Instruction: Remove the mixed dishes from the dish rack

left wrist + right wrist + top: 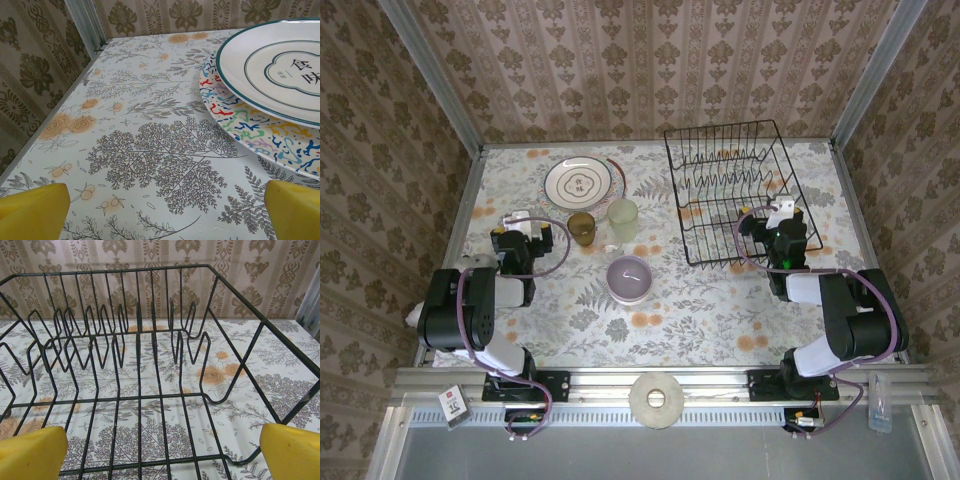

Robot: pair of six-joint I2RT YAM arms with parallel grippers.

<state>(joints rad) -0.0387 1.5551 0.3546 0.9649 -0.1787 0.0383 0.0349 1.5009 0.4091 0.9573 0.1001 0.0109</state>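
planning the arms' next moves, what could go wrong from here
1. The open right gripper faces the wires of the rack at its near side; pushing forward could snag one and drag the rack.
2. The open left gripper sits low beside the stacked plates; a nudge could slide the top plate off.
3. The cup and tumbler stand close together; a sweep could topple both.

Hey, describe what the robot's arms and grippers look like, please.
The left arm and right arm are black jointed segments with white sections, each trailed by a purple cable. The left gripper and right gripper have black-and-white bodies; their fingers are blunt and yellow.
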